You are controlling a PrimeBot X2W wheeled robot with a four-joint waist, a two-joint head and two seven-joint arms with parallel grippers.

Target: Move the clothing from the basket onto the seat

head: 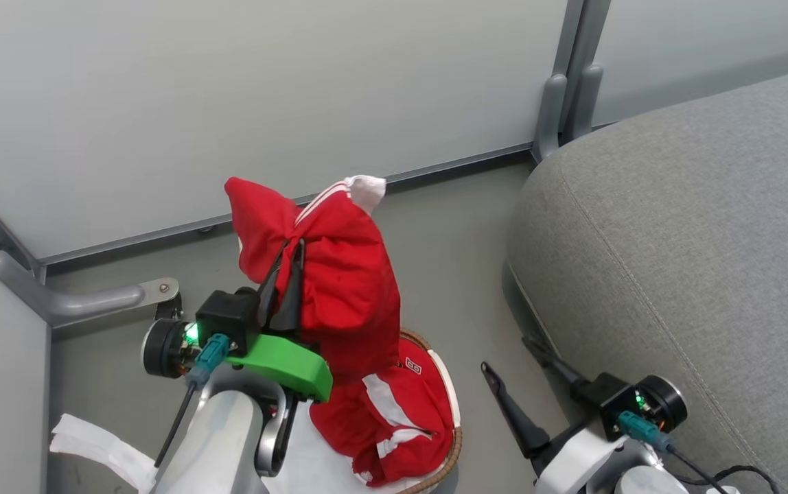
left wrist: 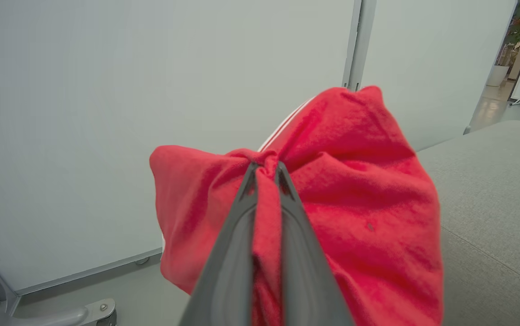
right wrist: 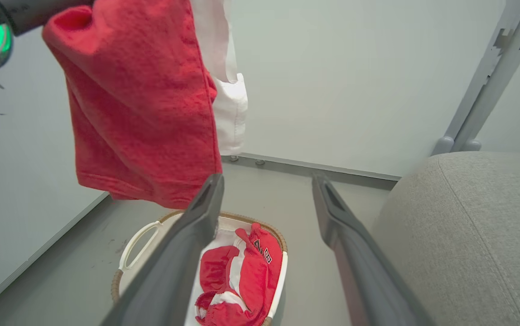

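Head view: pale partition panels point(head: 263, 89), smooth grey floor point(head: 462, 233), possibly vinyl, grey seat point(head: 696, 226).

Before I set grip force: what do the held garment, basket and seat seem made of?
Held garment: soft fleecy knit, matte, it bunches. Basket: likely plastic, glossy white handle, brown woven rim. Seat: grey woven upholstery, matte, stitched seam.

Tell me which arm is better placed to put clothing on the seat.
Left: the left pincer is shut on a red garment held above the basket, likely one swing from the seat. The right pincer is open and empty.
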